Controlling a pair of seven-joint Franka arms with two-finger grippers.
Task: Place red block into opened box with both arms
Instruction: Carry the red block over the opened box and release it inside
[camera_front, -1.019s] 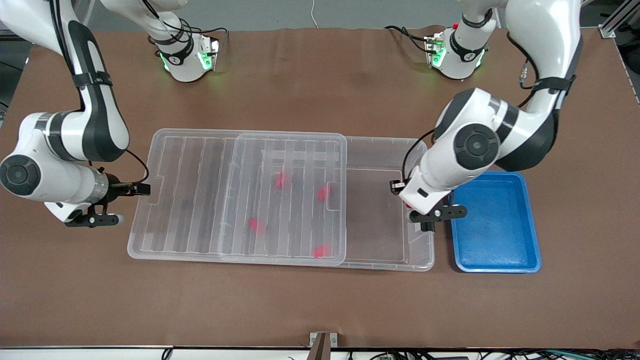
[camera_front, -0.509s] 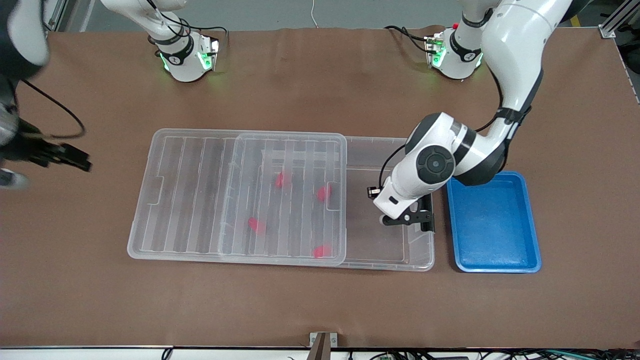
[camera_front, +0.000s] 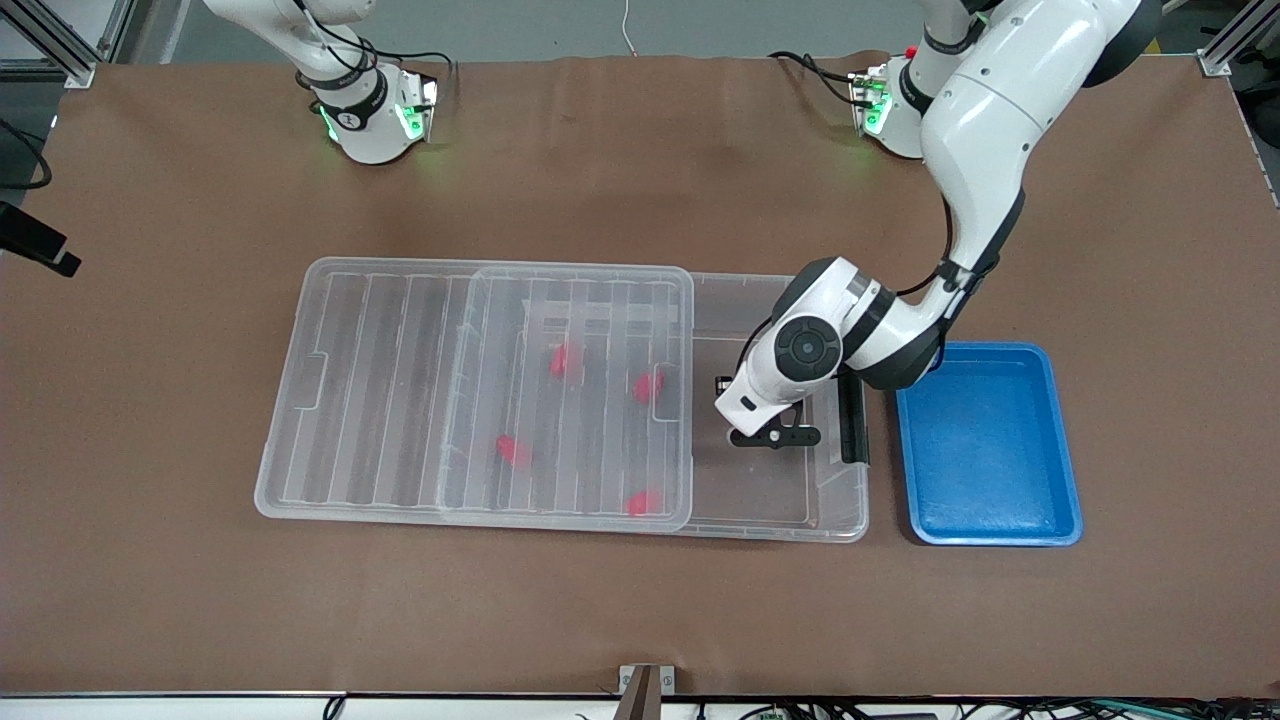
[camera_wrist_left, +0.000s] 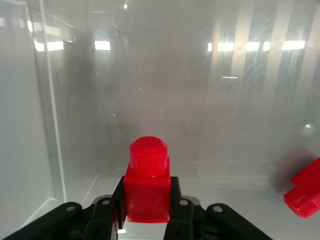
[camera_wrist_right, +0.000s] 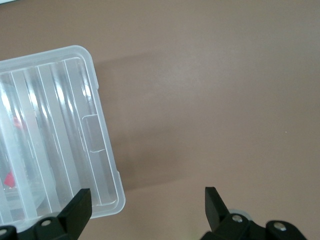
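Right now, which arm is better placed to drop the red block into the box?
The left arm. Its left gripper is shut on the red block and is over the uncovered part of the box. The right gripper is open, over bare table beside the lid.

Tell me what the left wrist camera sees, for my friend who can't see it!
The left gripper is shut on a small red block, holding it upright inside the clear plastic box. Another red block lies on the box's floor nearby.
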